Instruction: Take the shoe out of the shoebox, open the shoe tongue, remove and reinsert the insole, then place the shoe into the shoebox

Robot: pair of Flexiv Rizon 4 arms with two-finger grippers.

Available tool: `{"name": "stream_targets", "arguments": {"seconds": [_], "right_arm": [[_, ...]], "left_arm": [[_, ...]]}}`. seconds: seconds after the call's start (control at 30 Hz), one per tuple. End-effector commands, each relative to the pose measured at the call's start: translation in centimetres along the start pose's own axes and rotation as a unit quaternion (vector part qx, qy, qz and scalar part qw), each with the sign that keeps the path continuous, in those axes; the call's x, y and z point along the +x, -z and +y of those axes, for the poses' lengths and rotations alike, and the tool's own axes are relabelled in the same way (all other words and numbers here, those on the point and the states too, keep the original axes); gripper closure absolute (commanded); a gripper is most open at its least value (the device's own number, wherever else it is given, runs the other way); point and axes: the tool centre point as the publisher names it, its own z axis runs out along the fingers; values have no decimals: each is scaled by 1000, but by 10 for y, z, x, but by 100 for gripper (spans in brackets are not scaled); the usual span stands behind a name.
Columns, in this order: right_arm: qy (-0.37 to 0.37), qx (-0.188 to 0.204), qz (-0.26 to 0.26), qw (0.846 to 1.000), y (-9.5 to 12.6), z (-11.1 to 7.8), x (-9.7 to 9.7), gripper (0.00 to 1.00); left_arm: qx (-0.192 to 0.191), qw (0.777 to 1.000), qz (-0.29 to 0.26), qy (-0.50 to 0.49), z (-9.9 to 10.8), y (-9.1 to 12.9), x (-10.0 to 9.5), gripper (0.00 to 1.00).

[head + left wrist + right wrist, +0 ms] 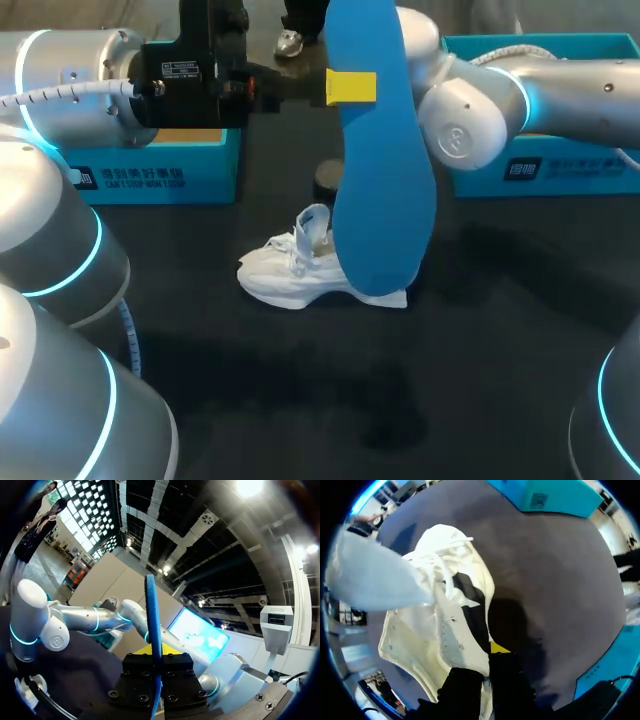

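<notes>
My left gripper [350, 87] is shut on a blue insole [380, 150], which hangs upright high above the table. In the left wrist view the insole [152, 625] stands edge-on between my left gripper's [156, 662] fingers. Below it, a white shoe [298, 268] rests on the dark table with its tongue raised. My right arm [470, 110] reaches down behind the insole, which hides most of its gripper in the head view. In the right wrist view my right gripper [487, 665] pinches the collar rim of the shoe [440, 630], whose opening shows cream-white.
A teal shoebox [160, 165] stands at the back left and another teal box [560, 165] at the back right. A small dark round part of my right hand shows behind the shoe. The table [400, 400] in front of the shoe is bare.
</notes>
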Motion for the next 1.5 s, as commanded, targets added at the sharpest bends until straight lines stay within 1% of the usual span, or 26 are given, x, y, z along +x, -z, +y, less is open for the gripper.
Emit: {"name": "stream_targets", "arguments": {"seconds": [0.03, 0.07, 0.17, 0.27, 0.3, 0.4, 0.5, 0.53, 0.57, 0.63, 0.8, 0.87, 1.0, 1.1, 1.17, 1.27, 1.3, 1.4, 1.5], "right_arm": [[-51, -10, 14, 999, 25, -11, 8, 100], [-70, -6, 29, 997, 28, -11, 10, 100], [-129, -20, 51, 990, 35, -10, 14, 100], [-185, -55, 61, 979, 37, -10, 17, 100], [-210, -69, 66, 973, 38, -10, 19, 100], [-273, -71, 66, 957, 40, -11, 25, 100], [-322, -77, 59, 942, 42, -12, 31, 100], [-331, -76, 57, 939, 42, -13, 32, 100], [-348, -65, 51, 934, 43, -14, 34, 100], [-364, -66, 51, 928, 44, -14, 35, 100], [-396, -50, 47, 916, 47, -12, 34, 100], [-405, -50, 47, 912, 47, -12, 34, 100], [-413, -45, 41, 909, 45, -10, 33, 100], [-425, -62, 37, 902, 38, -12, 31, 100], [-430, -56, 35, 901, 36, -12, 30, 100], [-437, -58, 38, 897, 32, -10, 28, 100], [-447, -69, 41, 891, 29, -11, 28, 100], [-463, -77, 42, 882, 26, -12, 29, 100], [-470, -83, 42, 877, 23, -12, 28, 100]], "left_arm": [[0, 1000, -1, 0, 1, 0, 0, 100], [0, 1000, -1, 0, 1, 0, 0, 100], [0, 1000, -1, 0, 1, 0, 0, 100], [0, 1000, -1, 0, 1, 0, 0, 100], [0, 1000, -1, 0, 1, 0, 0, 100], [0, 1000, -1, 0, 1, 0, 0, 100], [0, 1000, -1, 0, 1, 0, 0, 100], [0, 1000, -1, 0, 1, 0, 0, 100], [0, 1000, -1, 0, 1, 0, 0, 100], [0, 1000, -1, 0, 1, 0, 0, 100], [0, 1000, -1, 0, 1, 0, 0, 100], [0, 1000, -1, 0, 1, 0, 0, 100], [0, 1000, -1, 0, 1, 0, 0, 100], [0, 1000, -1, 0, 1, 0, 0, 100], [0, 1000, -1, 0, 1, 0, 0, 100], [0, 1000, -1, 0, 1, 0, 0, 100], [0, 1000, -1, 0, 1, 0, 0, 100], [0, 1000, -1, 0, 1, 0, 0, 100], [0, 1000, -1, 0, 1, 0, 0, 100]]}}
